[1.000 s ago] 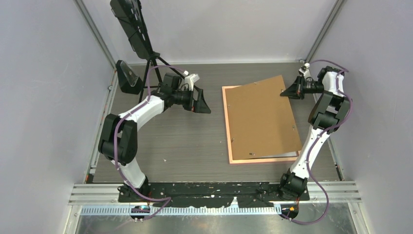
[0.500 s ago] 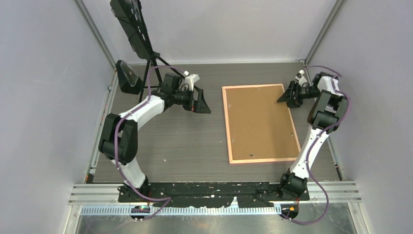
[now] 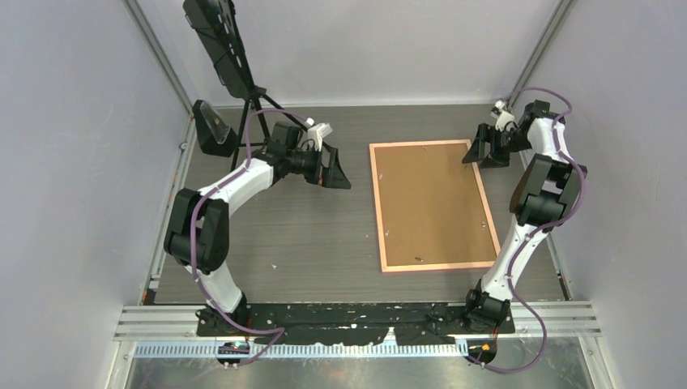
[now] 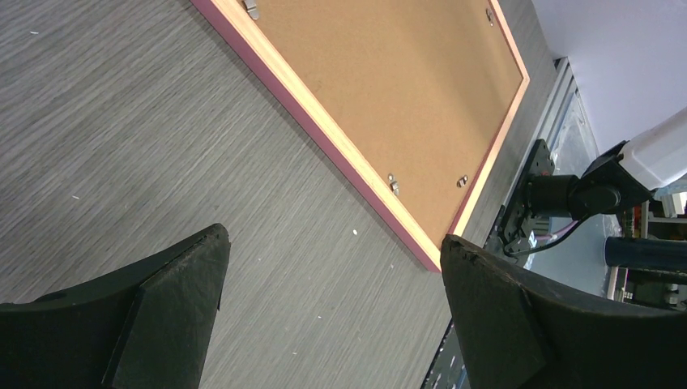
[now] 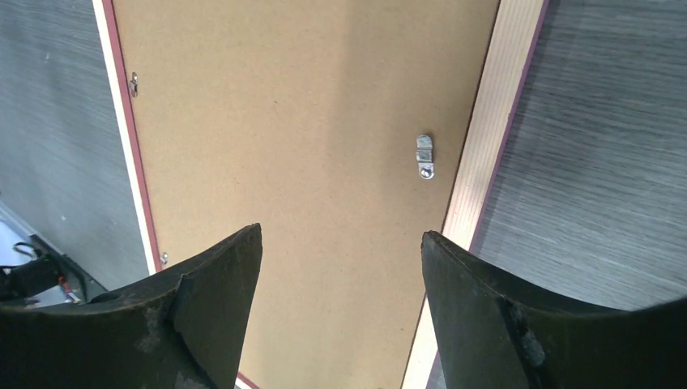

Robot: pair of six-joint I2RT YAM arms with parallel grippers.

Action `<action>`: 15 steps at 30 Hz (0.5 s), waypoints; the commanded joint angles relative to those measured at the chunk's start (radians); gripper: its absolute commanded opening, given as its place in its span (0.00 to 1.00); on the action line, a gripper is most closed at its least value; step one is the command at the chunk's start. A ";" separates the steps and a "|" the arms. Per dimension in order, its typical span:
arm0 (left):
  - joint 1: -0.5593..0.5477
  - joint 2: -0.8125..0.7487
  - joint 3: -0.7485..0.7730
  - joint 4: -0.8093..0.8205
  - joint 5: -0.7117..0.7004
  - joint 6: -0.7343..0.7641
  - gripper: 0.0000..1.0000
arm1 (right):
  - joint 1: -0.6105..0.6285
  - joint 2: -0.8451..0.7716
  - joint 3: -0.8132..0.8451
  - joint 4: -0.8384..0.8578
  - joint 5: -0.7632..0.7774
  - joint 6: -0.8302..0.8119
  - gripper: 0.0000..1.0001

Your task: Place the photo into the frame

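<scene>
Right of centre on the table, the frame lies back side up, its long side running away from the arm bases. Its rails are thin and straight, pale raw wood on the back with a salmon-pink outer edge. Inside them sits the backing board: flat brown fibreboard, matt, finely speckled, square-cornered. Small bright metal turn clips dot its margin. I cannot see the photo in any view; the board fills the opening.

Right gripper hangs over the frame's far right corner. On its wrist view the two black, scuffed, wedge-shaped fingers stand well apart with only board and rail showing between them; it grips nothing. Left gripper hangs over bare table left of the frame, jaws spread wide, nothing held.

Against a second ago: the board then lay skewed across the frame, its far right corner at the right gripper's tips, and a white sliver showed under its near right edge. Half a second ago the board lay square within the rails. Now it is still square and flat, and the right gripper is still over the far right corner. Left arm unchanged.

The table is dark grey laminate with a fine wood grain and a few pale specks. Plain pale walls stand on three sides, with aluminium posts in the far corners and a ribbed aluminium rail under the arm bases. A black device on a tripod stands at the far left.
</scene>
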 commanded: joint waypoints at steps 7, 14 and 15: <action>0.005 -0.011 0.032 0.005 0.030 0.002 0.99 | 0.057 -0.111 -0.044 0.049 0.130 -0.010 0.79; 0.005 -0.016 0.032 -0.008 -0.020 -0.004 0.99 | 0.058 -0.214 -0.156 0.143 0.253 -0.017 0.79; 0.004 -0.018 0.032 -0.014 -0.031 -0.004 0.99 | 0.058 -0.224 -0.186 0.153 0.280 -0.021 0.79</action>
